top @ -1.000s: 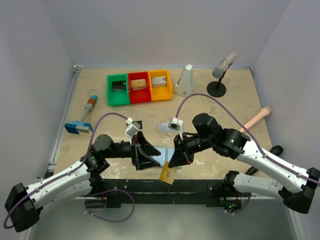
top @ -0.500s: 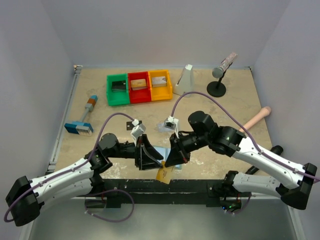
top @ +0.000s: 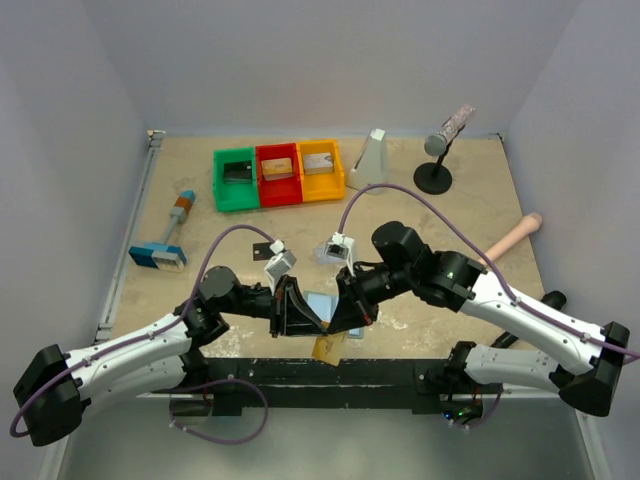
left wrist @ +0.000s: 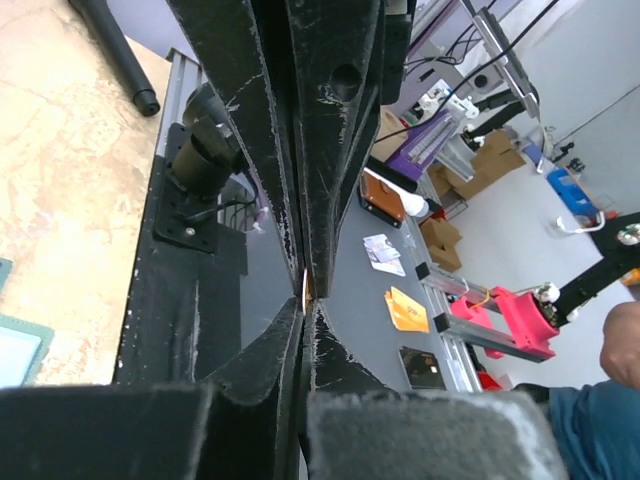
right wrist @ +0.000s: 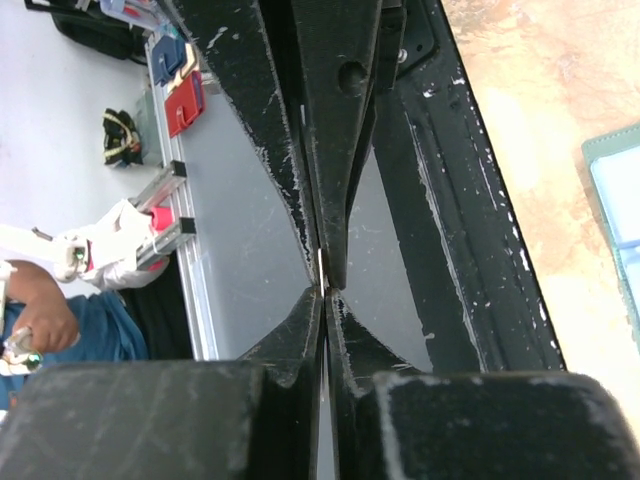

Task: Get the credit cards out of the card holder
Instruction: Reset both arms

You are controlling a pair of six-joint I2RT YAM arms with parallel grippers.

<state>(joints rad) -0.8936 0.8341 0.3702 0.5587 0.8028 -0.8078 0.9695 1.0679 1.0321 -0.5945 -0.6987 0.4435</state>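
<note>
While left gripper [left wrist: 307, 295] and right gripper [right wrist: 322, 285] both sit clamped on the orange-gold card [top: 330, 348] at the near edge of the table [top: 450, 210], the card holder [top: 322, 303] lies open between them. We judge this a handover: we release one side slowly, without twisting the card.

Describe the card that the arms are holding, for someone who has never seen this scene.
Find the black rail at the near edge of the table. Above its middle, two pairs of shut jaws meet tip to tip, and the orange-gold card sticks out from them over the rail. It is warm-coloured and thin, unlike the pale blue card holder lying just beyond.
</note>
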